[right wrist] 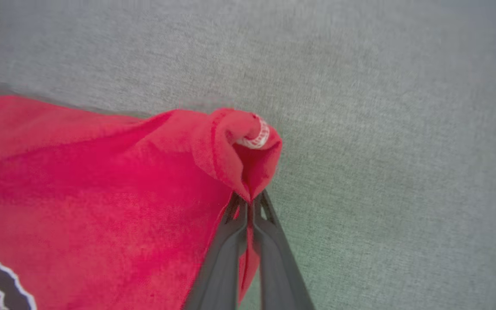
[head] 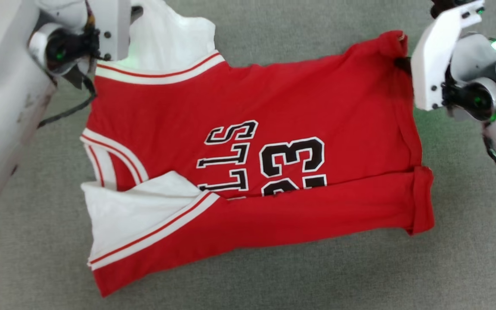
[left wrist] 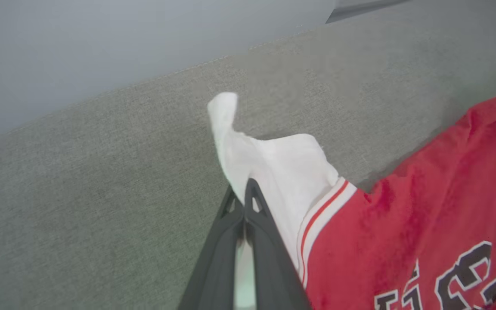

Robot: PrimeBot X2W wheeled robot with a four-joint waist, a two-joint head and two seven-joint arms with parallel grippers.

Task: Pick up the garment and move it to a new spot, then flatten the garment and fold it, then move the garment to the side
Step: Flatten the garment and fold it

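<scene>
Garment (head: 274,103) spread on grey surface (head: 274,282). Left gripper (left wrist: 244,194) clamps its white sleeve (left wrist: 274,163); right gripper (right wrist: 250,200) clamps a red corner (right wrist: 230,150).

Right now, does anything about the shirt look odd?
The garment is not flat: its near edge is folded over, hiding part of the lettering. The hem corner pinched by the right gripper is bunched into a roll; the left gripper pinches a crumpled white sleeve.

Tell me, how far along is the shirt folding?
Done: the garment lies spread out, its near long edge folded over the lettering. In hand: the left end effector pinches the far white sleeve, the right end effector the far hem corner. Left: the second fold, then moving it aside.
</scene>
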